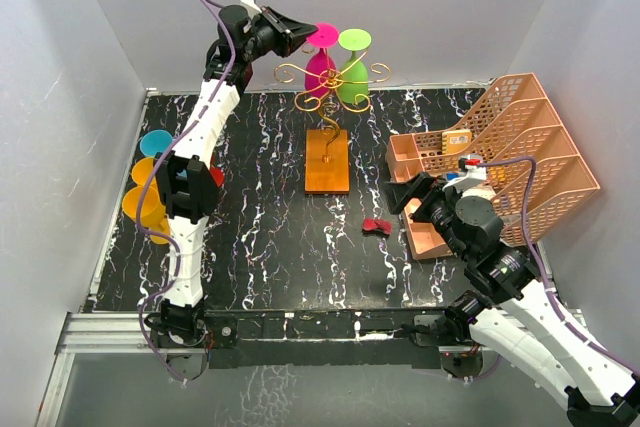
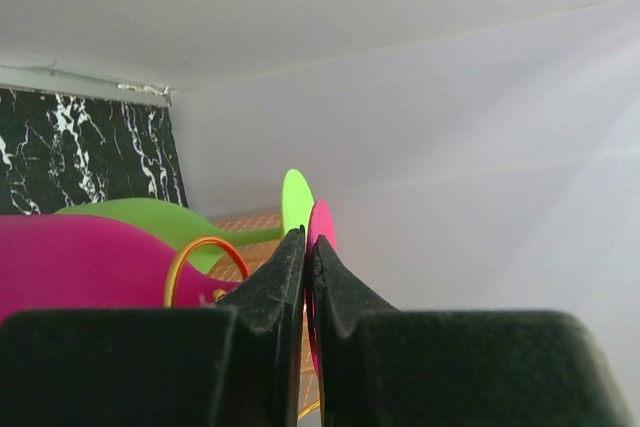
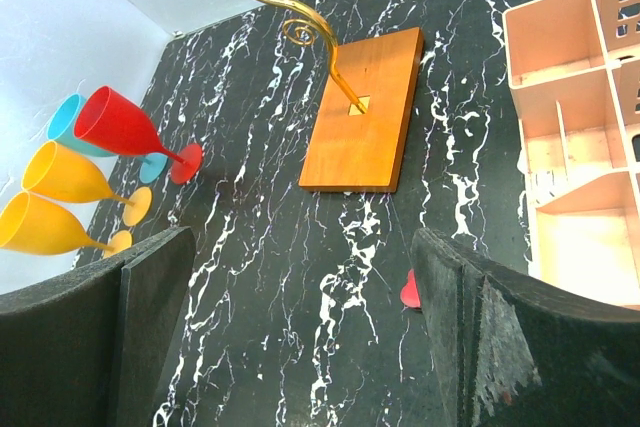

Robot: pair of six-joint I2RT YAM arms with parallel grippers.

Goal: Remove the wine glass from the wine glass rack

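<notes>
The gold wire rack (image 1: 330, 77) stands on its orange-brown wooden base (image 1: 327, 160) at the back middle of the table. A magenta wine glass (image 1: 321, 59) and a green wine glass (image 1: 352, 75) hang upside down from its scroll arms. My left gripper (image 1: 303, 31) is raised beside the rack top and shut on the magenta glass's round foot (image 2: 322, 229); the magenta bowl (image 2: 80, 262) and a gold scroll (image 2: 205, 252) show left of the fingers. My right gripper (image 1: 420, 194) is open and empty, raised at the right; its view shows the base (image 3: 362, 112).
Red, blue and two yellow glasses (image 1: 150, 182) stand at the table's left edge, also in the right wrist view (image 3: 70, 182). A peach plastic lattice organiser (image 1: 500, 162) fills the right side. A small red piece (image 1: 376, 226) lies on the black marbled table (image 1: 260, 237).
</notes>
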